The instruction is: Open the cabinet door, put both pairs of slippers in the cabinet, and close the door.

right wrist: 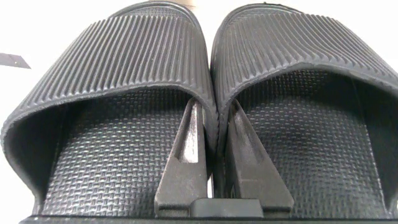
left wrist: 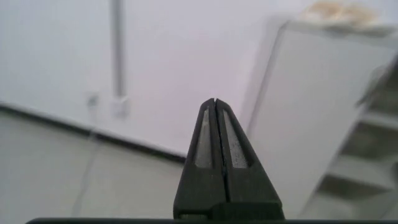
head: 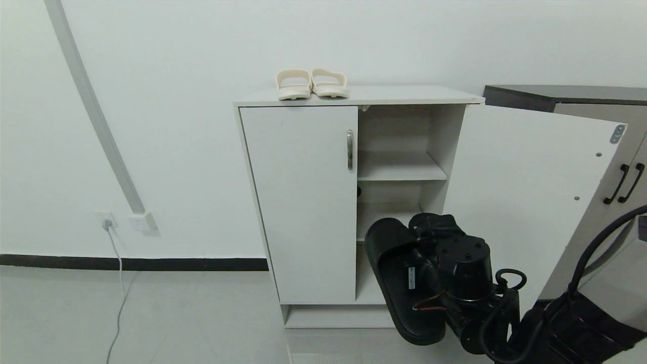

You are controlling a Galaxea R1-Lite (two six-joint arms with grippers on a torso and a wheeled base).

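Note:
The white cabinet (head: 298,202) stands against the wall, its right door (head: 525,202) swung open and its left door closed. A cream pair of slippers (head: 311,84) rests on the cabinet top. My right gripper (right wrist: 213,146) is shut on the inner edges of a black pair of slippers (right wrist: 205,81), one finger inside each slipper. In the head view the black slippers (head: 404,278) hang in front of the open compartment, near the lower shelf. My left gripper (left wrist: 215,134) is shut on nothing, held in the air left of the cabinet (left wrist: 323,106).
Inside the open half are white shelves (head: 399,169). A grey cabinet with black handles (head: 627,183) stands to the right, behind the open door. A wall socket with a cable (head: 107,222) is at the lower left, above bare floor.

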